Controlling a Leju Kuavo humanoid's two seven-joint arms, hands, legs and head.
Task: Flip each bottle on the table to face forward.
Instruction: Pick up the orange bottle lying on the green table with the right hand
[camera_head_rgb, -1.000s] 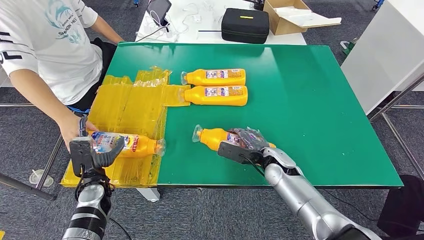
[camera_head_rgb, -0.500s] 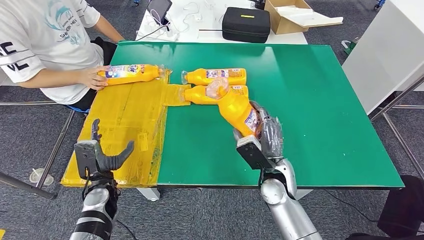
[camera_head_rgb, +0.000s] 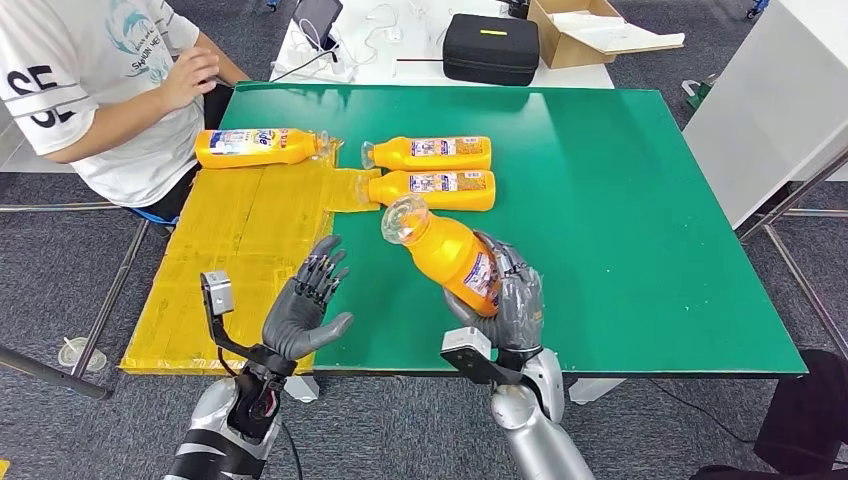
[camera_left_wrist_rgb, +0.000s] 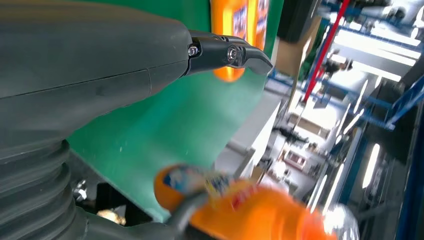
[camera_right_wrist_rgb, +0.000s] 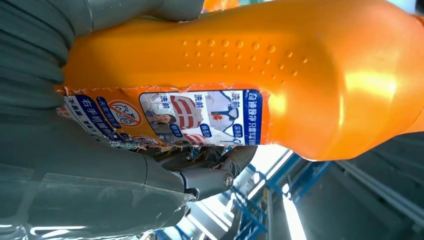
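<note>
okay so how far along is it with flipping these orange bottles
Partway. Two bottles lie side by side mid-table, back labels showing, so they look still to be flipped. The right hand holds a third bottle tilted above the green table; the left hand is open. A fourth bottle lies on the yellow sheet, likely already done.

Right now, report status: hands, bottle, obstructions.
Left hand open, raised beside the table edge. Right hand holds orange bottle tilted above the green table. Three bottles lie beyond; nothing blocking.
</note>
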